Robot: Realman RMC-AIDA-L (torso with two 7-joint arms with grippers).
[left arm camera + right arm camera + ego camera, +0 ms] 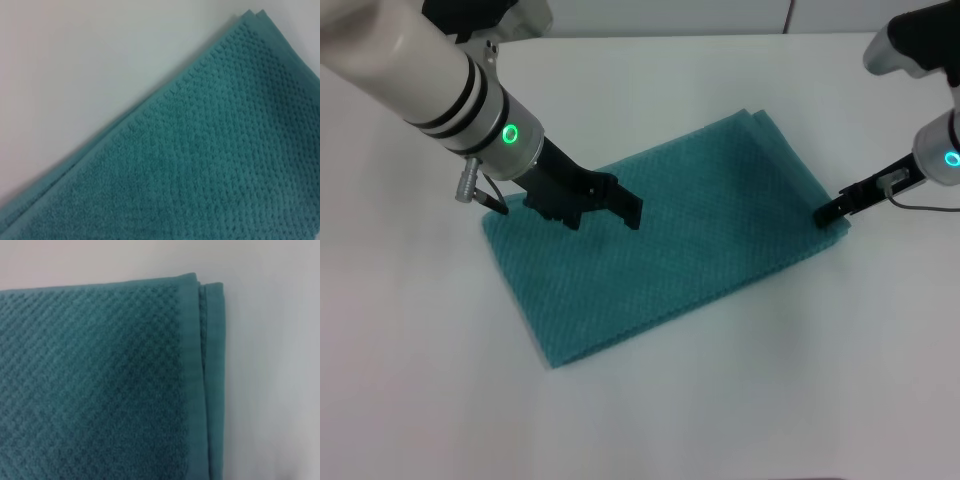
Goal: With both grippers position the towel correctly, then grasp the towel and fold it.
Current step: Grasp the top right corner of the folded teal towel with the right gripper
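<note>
Teal-green waffle-weave cloth, the towel, lies flat on the white table, running slantwise from the lower left of the head view up to the upper right. It looks already doubled: both wrist views show two hemmed layers stacked at an edge, one peeping out past the other.

At the upper left, the broad black claw of the left gripper, on its thick white arm with black bands and a green light, sits over the towel's left end, near that short edge. Its prongs seem spread, with nothing pinched between them. The left wrist view looks straight down on one long edge and a corner of the cloth, the far corner at the towel's right end.

At the right edge of the frame, the slim black bar of the right gripper touches or nearly touches the towel's right-hand corner. Whether it is parted or closed, I cannot tell.

One gripper at each end reads to me as squaring the cloth up before any grasp; the fold itself looks not yet begun.
</note>
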